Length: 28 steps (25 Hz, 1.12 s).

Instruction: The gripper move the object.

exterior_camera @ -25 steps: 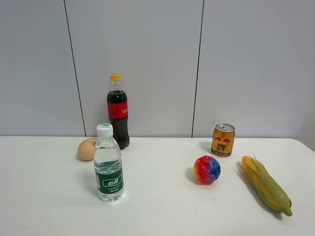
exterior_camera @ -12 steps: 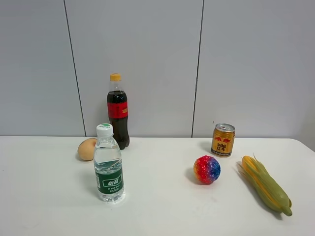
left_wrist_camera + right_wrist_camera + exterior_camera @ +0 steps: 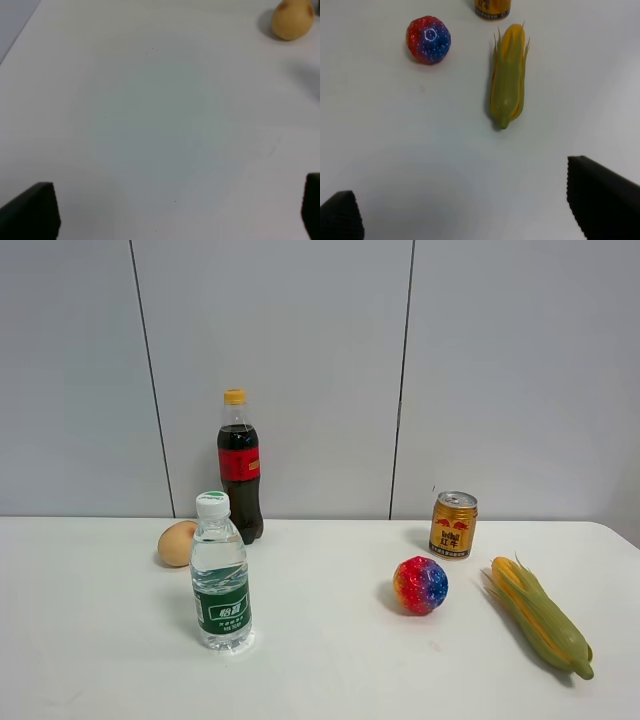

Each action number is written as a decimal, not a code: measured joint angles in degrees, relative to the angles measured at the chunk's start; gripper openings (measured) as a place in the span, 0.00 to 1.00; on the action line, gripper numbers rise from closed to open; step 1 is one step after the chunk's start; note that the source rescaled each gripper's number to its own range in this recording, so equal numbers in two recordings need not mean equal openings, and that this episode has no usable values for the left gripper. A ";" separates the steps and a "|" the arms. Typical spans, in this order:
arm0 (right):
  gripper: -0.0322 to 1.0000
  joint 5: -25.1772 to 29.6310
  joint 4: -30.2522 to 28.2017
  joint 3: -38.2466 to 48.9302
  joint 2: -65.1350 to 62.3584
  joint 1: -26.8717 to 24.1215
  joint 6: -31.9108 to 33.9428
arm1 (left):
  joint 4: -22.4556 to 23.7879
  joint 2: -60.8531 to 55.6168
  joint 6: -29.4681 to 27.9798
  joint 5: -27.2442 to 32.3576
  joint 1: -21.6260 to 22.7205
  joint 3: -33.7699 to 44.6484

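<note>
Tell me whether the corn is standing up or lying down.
Lying down. The corn rests lengthwise on the white table, yellow tip toward the gold can, untouched by any gripper.

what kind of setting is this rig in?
Probably a lab or office test bench: a bare white table against grey wall panels, with props laid out, such as a toy corn and rainbow ball.
</note>
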 joint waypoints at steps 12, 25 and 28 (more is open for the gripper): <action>0.67 0.00 0.04 0.00 -2.56 -12.85 0.12 | 0.00 0.00 0.00 0.00 0.00 0.00; 0.67 0.00 -1.45 0.00 -2.56 -14.69 0.12 | 0.00 0.00 0.00 0.00 0.00 0.00; 0.67 0.00 -2.09 0.00 -2.56 -14.69 0.12 | 0.00 0.00 0.00 0.00 0.00 0.00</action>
